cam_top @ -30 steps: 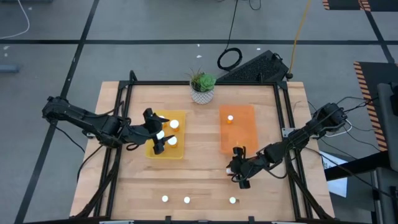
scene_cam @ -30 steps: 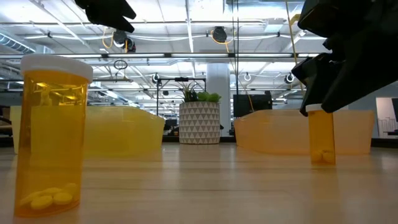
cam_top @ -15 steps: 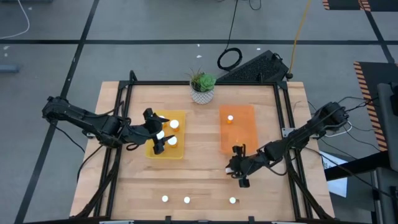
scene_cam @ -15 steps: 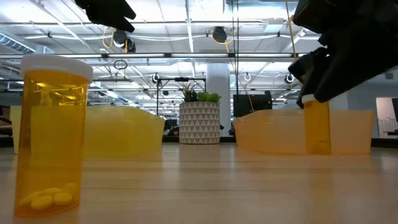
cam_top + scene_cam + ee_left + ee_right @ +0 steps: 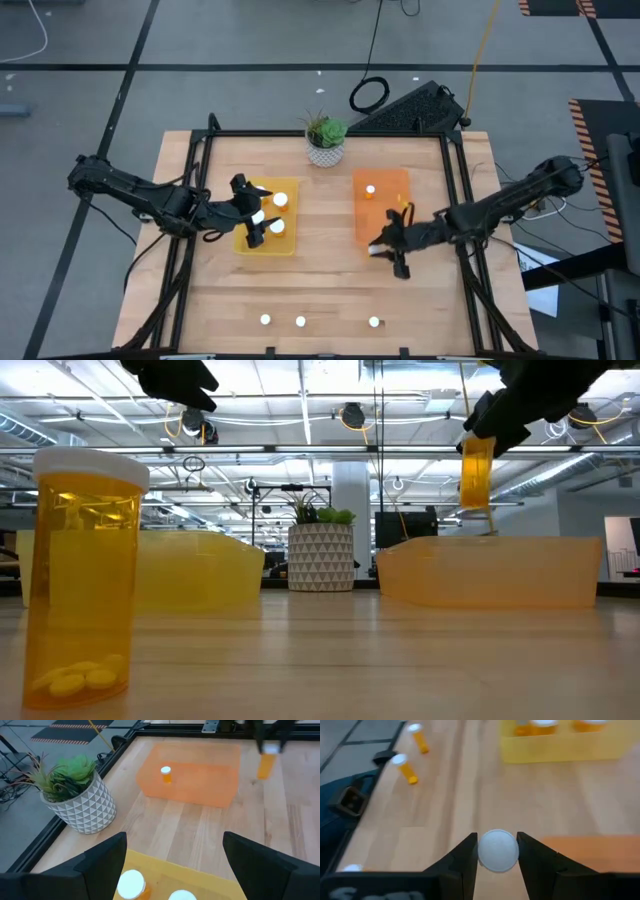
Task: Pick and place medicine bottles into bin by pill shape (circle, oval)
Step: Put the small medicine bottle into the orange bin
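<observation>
My right gripper (image 5: 386, 245) is shut on one orange medicine bottle (image 5: 477, 472) with a white cap, held in the air at the near left corner of the orange tray (image 5: 395, 212). One bottle (image 5: 370, 190) stands on its base inside that tray. My left gripper (image 5: 248, 212) hovers open over the left side of the yellow tray (image 5: 287, 245), where four bottles (image 5: 281, 199) (image 5: 277, 227) stand upright. Three more bottles (image 5: 265, 320) (image 5: 300, 321) (image 5: 374, 322) stand along the table's near edge. My right gripper pinches the bottle at its white cap (image 5: 497, 850) between the two fingers (image 5: 464, 861), one on each side. The fingers come slanting down from the table's right. The orange body (image 5: 476, 480) hangs below them, nearly upright, lifted clear above the orange tray's rim.
A potted plant (image 5: 325, 140) in a white patterned pot stands at the far edge between the two trays. A black frame (image 5: 205, 150) runs round the tabletop. Bare wood lies between the trays and the near row of bottles.
My right gripper has risen and gone toward the table's far edge, up to the orange tray's near corner, staying shut. The bottle in it has left the table and now hangs above the tray's rim.
</observation>
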You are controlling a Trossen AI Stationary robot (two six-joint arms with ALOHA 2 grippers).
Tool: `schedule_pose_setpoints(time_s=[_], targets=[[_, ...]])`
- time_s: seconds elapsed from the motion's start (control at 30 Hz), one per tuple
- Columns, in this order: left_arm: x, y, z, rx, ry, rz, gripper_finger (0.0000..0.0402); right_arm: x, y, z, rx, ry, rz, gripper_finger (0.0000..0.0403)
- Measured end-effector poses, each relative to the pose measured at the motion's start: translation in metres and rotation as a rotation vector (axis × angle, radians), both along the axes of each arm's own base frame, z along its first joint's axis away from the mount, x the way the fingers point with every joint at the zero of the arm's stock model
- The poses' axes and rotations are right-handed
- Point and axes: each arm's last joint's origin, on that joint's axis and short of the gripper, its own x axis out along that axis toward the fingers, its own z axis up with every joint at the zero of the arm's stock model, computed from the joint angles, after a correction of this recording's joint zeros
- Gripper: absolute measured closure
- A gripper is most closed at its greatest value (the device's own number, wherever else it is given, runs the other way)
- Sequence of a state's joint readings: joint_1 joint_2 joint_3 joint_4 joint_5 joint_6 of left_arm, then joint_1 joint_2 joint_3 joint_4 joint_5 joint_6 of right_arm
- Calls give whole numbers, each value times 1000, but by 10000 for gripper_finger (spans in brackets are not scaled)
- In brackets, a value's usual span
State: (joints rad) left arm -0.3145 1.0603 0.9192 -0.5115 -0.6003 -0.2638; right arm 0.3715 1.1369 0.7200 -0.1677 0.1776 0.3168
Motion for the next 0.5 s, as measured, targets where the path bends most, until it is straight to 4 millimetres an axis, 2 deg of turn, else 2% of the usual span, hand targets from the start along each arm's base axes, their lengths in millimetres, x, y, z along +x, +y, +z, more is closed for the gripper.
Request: schedule_pose_setpoints(time_s=[0.23, 0.5], targets=[[0, 0, 1, 13, -1, -10, 66, -18, -46, 18, -51, 3, -148, 285], [1, 0, 1, 22, -4, -17, 66, -25, -92, 21, -136, 26, -313, 285]])
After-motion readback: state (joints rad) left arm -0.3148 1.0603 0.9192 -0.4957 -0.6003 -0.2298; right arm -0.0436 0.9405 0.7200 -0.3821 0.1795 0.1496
